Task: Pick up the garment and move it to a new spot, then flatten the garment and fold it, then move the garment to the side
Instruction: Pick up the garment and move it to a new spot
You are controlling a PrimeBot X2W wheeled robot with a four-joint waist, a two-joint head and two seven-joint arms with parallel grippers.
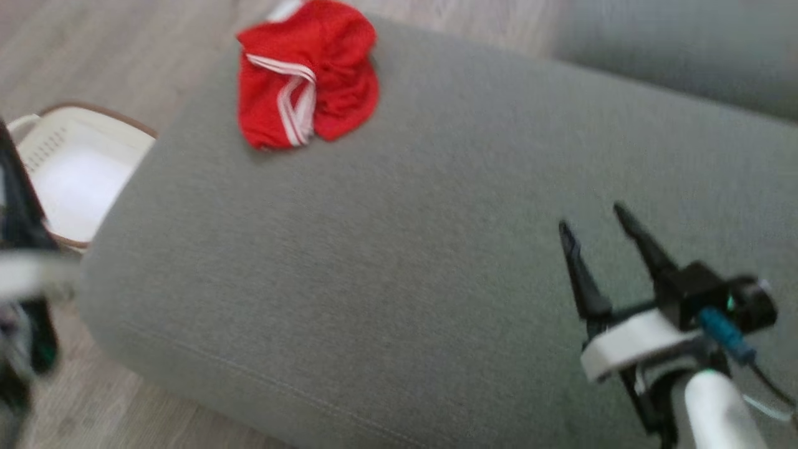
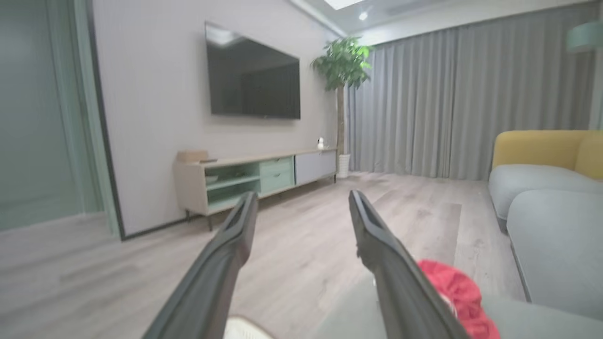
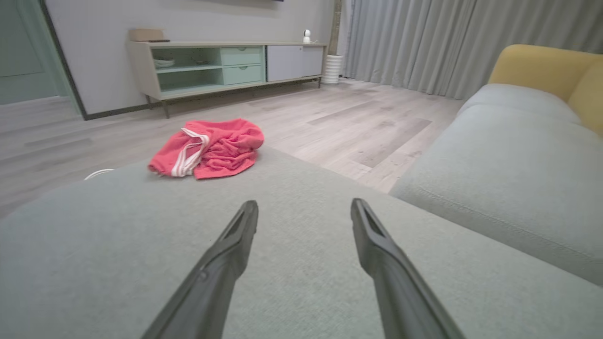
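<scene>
The garment is red with white stripes and lies crumpled at the far left corner of a grey cushion. The right wrist view has the garment ahead and to the left, well beyond the fingertips. My right gripper hovers open over the cushion's near right part, nothing between its fingers. My left gripper is open too, held off the cushion's left side and pointing across the room; a bit of the garment peeks out behind its right finger. A dark blurred part of the left arm sits at the head view's left edge.
A white basket stands on the wooden floor beside the cushion's left edge. A second grey seat with a yellow back lies to the right across a floor gap. A TV cabinet and a plant stand against the far wall.
</scene>
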